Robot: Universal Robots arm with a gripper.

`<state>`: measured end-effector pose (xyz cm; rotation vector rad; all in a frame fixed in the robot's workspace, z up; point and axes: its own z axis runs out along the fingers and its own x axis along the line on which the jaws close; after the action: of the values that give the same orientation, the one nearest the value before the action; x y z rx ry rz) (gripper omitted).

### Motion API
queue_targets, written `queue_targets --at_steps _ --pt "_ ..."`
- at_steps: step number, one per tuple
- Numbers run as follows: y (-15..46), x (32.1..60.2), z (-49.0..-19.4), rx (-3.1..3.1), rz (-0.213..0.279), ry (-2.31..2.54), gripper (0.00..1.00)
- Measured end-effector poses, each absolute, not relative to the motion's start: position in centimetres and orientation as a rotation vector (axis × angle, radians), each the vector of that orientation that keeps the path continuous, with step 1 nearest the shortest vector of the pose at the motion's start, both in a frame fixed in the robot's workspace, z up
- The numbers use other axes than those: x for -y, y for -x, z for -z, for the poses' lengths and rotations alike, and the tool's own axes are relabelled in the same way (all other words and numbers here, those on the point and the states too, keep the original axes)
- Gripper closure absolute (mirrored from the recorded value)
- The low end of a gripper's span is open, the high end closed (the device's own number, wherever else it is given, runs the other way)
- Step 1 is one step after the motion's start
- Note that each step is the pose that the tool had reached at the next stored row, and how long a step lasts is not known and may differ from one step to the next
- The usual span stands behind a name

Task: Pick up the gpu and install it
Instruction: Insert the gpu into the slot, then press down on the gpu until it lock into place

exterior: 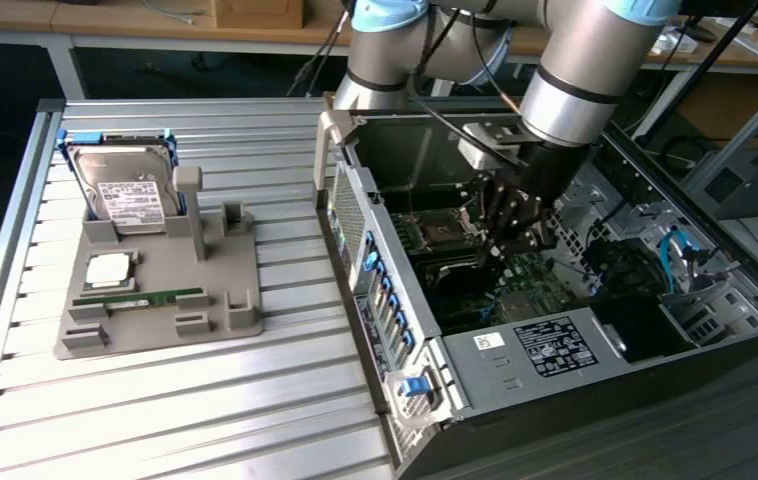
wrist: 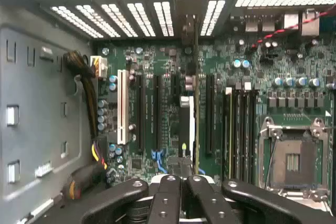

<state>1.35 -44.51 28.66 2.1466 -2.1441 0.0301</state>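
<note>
Open computer case [exterior: 393, 330]: you find the gripper [exterior: 510, 232] inside it, fingers clenched on the gpu [wrist: 188, 109], which stands edge-on over the motherboard [wrist: 157, 66] slots. Grey holder tray [exterior: 166, 330] on the slatted table [exterior: 152, 420]: you count a hard drive [exterior: 123, 188], a CPU [exterior: 108, 270] and a RAM stick [exterior: 139, 298].

Gpu [wrist: 187, 109] edge-on over motherboard slots

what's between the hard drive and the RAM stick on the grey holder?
In the exterior view, a CPU chip lies flat on the grey holder, between the hard drive and the RAM stick.
</note>
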Motion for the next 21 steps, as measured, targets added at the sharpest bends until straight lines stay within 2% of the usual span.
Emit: queue_targets --at_steps 4,6,21 --pt "-1.4 44.5 -28.7 2.144 -0.027 -2.147 0.89" --pt "0.5 44.5 -28.7 2.173 0.041 -2.181 0.89" --pt "6.1 44.1 -28.0 2.179 0.05 -2.187 0.89"
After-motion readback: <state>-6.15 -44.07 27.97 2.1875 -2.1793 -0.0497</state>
